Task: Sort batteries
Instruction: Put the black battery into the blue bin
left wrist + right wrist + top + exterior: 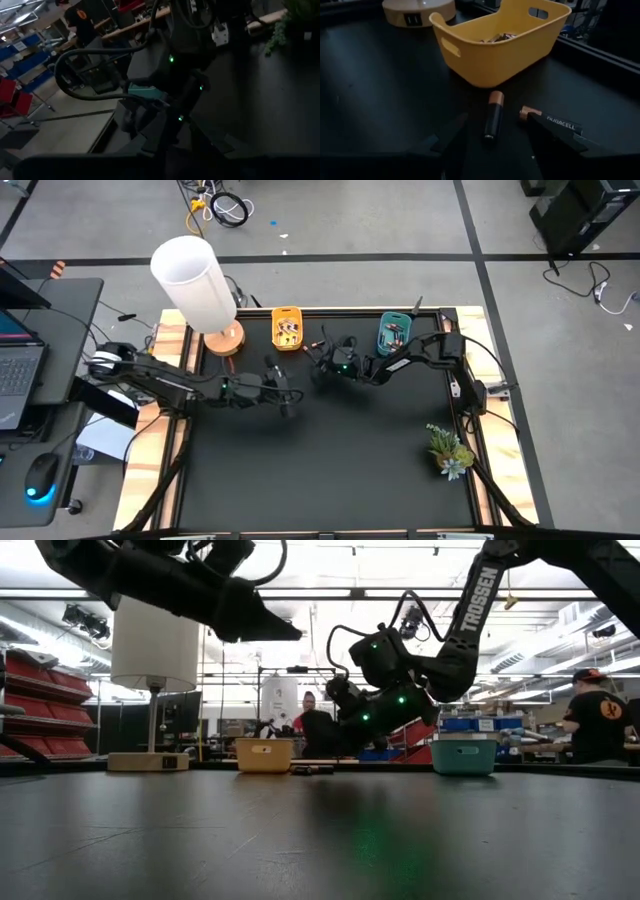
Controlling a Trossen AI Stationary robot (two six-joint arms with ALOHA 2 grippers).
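Low now, right gripper [492,142] jaws wide astride battery [493,120]; left's apparently unclear.

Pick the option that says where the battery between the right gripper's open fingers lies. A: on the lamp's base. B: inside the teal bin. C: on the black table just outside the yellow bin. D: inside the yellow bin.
C: in the right wrist view the battery lies flat on the table before the yellow bin, framed by the open right gripper.
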